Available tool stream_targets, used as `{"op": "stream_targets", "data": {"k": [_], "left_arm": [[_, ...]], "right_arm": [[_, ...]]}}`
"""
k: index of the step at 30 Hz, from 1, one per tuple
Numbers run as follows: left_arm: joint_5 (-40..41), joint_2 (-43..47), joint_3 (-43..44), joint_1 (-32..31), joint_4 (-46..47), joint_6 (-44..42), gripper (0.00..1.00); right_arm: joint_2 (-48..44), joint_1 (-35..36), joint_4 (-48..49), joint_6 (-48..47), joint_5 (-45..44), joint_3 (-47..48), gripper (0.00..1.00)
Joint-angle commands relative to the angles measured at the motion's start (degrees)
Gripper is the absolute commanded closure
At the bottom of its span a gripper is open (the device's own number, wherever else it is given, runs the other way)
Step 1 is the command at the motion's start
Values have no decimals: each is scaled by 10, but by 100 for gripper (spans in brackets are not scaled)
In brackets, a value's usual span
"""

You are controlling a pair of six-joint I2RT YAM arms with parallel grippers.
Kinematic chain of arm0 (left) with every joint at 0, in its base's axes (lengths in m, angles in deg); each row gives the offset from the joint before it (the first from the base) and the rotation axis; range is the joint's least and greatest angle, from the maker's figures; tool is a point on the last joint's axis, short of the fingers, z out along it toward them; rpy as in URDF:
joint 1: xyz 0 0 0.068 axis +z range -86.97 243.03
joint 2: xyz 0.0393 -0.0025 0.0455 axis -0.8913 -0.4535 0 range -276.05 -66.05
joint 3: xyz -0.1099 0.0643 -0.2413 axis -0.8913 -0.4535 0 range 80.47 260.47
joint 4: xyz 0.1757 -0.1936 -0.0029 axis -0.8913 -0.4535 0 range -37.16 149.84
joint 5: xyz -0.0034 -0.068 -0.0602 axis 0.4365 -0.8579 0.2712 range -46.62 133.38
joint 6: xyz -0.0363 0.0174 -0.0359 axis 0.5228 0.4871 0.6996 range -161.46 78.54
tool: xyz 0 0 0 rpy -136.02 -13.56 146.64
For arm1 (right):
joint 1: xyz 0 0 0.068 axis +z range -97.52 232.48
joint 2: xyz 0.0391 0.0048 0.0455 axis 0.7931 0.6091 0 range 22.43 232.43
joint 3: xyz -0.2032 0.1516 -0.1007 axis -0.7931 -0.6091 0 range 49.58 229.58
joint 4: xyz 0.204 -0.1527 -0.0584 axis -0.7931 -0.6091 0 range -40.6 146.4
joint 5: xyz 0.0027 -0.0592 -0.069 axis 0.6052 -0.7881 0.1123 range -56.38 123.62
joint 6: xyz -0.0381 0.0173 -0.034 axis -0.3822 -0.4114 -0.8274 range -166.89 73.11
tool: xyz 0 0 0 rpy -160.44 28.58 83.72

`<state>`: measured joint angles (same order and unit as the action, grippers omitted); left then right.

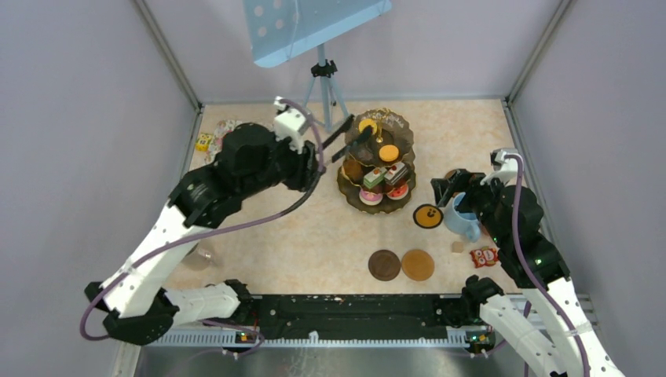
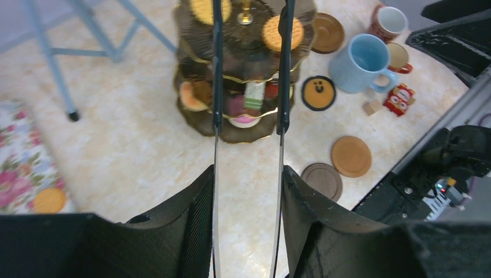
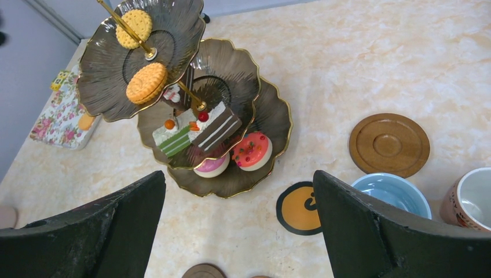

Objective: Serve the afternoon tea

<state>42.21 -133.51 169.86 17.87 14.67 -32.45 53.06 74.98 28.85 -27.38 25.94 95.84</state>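
Observation:
The dark three-tier stand [image 1: 349, 196] stands mid-table with cakes on the lower tiers and two orange tarts [image 1: 389, 153] on top. My left gripper [image 1: 312, 159] is shut on black tongs [image 1: 353, 141], whose spread tips reach over the top tier. In the left wrist view the gripper [image 2: 248, 179] holds the tongs [image 2: 216, 87] over the stand [image 2: 231, 134]. My right gripper [image 1: 448, 192] is open and empty beside the light blue mug [image 1: 463, 220]. In the right wrist view the gripper [image 3: 237, 176] is above bare table near the stand [image 3: 104, 81] and the mug [image 3: 391, 194].
Two brown coasters [image 1: 384, 265] [image 1: 418, 265] lie near the front, a third [image 3: 389, 145] behind the blue mug. An orange smiley disc [image 1: 428, 215] lies by the stand. Two small mugs [image 2: 388, 20] [image 2: 399, 58] stand at the right. The floral mat [image 1: 224, 129] lies at the back left, a blue tripod [image 1: 322, 86] behind.

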Motion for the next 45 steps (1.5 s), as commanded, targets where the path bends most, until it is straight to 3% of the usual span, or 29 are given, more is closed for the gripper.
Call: {"op": "stream_targets", "data": {"k": [1,3,5,7,13,17,19,20,24,27,32,38,42,45], "left_arm": [[154,62,-2,-1,-112,23,52],[220,69,-26,-1,-166,63,51],[278,79,-67,10,-191,98,44],[308,84,-108,61,-179,109,40],[124,54,-211,359,-4,55,44],[73,-3,-234,433,64,68,50],[35,-16,-250,437,98,66,48],[-7,-24,-260,436,108,60,42],[-10,-66,-265,435,32,140,26],[-3,-14,-372,402,92,233,2],[241,71,-482,257,141,344,1],[302,57,-521,238,116,464,1],[382,84,-568,230,134,470,1],[362,85,-600,235,168,484,1]], "right_arm": [[-1,7,20,-7,2,4,4],[0,6,24,-3,6,0,4],[3,7,28,1,11,-8,4],[6,7,32,6,17,-15,4],[7,7,31,9,25,-19,4],[-2,6,21,8,21,-17,4],[-4,7,17,11,20,-19,4],[-5,6,15,12,21,-21,4],[-6,7,17,15,18,-28,4],[-4,7,29,16,16,-36,4],[12,6,40,17,30,-37,4],[4,7,31,8,27,-31,4],[-7,6,28,13,28,-32,4],[-11,6,27,16,31,-34,4]]}}
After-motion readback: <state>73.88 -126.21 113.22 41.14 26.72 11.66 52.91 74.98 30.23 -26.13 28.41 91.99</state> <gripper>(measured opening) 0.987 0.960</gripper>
